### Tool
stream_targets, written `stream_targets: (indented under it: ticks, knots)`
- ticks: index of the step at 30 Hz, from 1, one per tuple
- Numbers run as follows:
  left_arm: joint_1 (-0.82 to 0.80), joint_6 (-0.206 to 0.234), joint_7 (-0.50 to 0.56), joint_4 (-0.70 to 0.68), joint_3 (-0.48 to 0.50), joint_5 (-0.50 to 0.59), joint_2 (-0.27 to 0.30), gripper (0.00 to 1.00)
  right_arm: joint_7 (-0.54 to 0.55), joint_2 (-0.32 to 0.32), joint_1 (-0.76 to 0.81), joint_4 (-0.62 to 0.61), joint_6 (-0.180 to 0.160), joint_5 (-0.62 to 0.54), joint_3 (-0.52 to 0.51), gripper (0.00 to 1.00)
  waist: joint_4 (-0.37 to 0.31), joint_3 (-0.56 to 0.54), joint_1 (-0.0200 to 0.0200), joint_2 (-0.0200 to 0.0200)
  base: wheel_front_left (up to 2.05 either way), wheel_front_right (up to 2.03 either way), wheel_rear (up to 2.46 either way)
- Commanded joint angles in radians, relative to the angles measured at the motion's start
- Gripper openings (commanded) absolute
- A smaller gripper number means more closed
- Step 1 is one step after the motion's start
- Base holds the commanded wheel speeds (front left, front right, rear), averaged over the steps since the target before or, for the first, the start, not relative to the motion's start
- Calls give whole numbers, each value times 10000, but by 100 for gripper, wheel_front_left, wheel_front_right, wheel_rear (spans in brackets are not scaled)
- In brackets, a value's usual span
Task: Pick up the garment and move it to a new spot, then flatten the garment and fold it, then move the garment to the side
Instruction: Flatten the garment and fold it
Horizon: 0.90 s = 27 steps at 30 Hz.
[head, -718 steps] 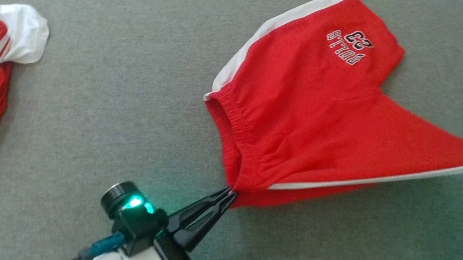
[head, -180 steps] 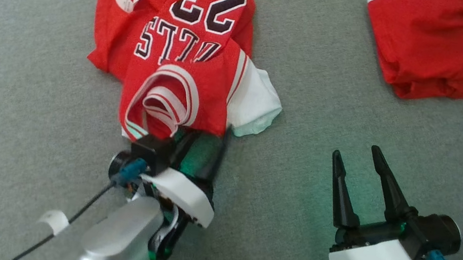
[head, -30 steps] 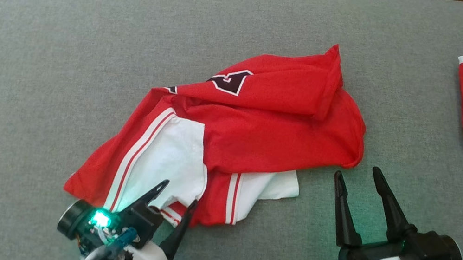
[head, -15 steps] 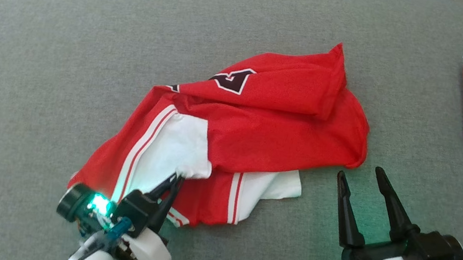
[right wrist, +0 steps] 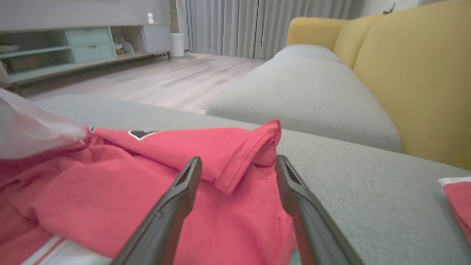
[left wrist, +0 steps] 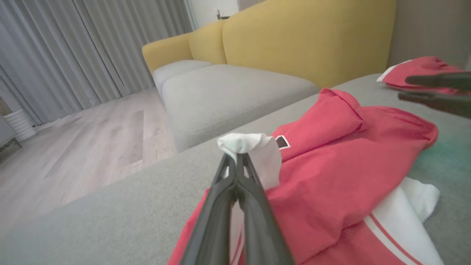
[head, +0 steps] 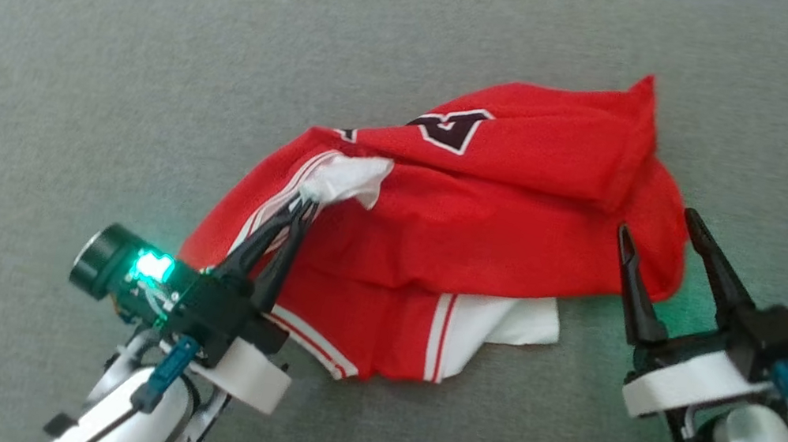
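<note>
Okay, left gripper (head: 304, 210) clamped on white sleeve (head: 349, 175) of jersey (head: 505, 224), crumpled centre of cushion (head: 66, 78); right gripper (head: 657, 221) jaws apart at its right edge; thin pinch may slip if pulled, bunching it worse.

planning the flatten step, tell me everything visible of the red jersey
The red jersey lies crumpled on the grey cushion: soft knit, white panels with red-white striped trim, part of a black white-edged number. The left gripper is shut on a white sleeve edge, lifting it. The open right gripper straddles a red fold.
</note>
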Motion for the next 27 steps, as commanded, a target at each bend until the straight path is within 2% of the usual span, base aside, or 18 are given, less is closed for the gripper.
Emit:
stream_targets:
  ticks: [1, 5, 12, 19, 22, 24, 25, 26, 27]
  knots:
    - [-440, 113, -77, -449, 439, 120, 249, 0, -36, -239, -343, 178, -7, 124, 366, 100, 214, 188, -1, -1, 0, 0, 0]
    - [-574, 167, -77, -679, 498, 139, 307, 0, -36, -463, -986, 1408, -7, 350, 809, 100, 417, 309, -1, -1, 0, 0, 0]
    - [-644, 237, -86, -823, 499, 121, 336, 0, -36, -234, -1450, 2350, -7, 980, 1045, 100, 595, 413, -1, -1, 0, 0, 0]
    - [-709, 305, -49, -915, 508, 130, 412, 0, -36, 24, -1676, 2478, -7, 979, 814, 74, 618, 504, -1, -1, 0, 0, 0]
    - [-747, 315, -37, -927, 502, 124, 437, 0, -36, 99, -1748, 2495, -7, 935, 725, 74, 622, 504, -1, -1, 0, 0, 0]
    - [-760, 324, -15, -927, 502, 121, 465, 0, -36, 144, -1797, 2544, -7, 919, 693, 62, 616, 493, -1, -1, 0, 0, 0]
    - [-763, 330, -1, -932, 503, 116, 479, 0, -36, 170, -1818, 2570, -7, 909, 672, 50, 612, 485, -1, -1, 0, 0, 0]
    - [-763, 334, 15, -936, 504, 113, 498, 0, -36, 194, -1840, 2600, -7, 903, 654, 44, 609, 477, -1, -1, 0, 0, 0]
    - [-763, 340, 31, -940, 506, 108, 515, 0, -36, 216, -1864, 2622, -7, 899, 634, 25, 602, 467, -1, -1, 0, 0, 0]
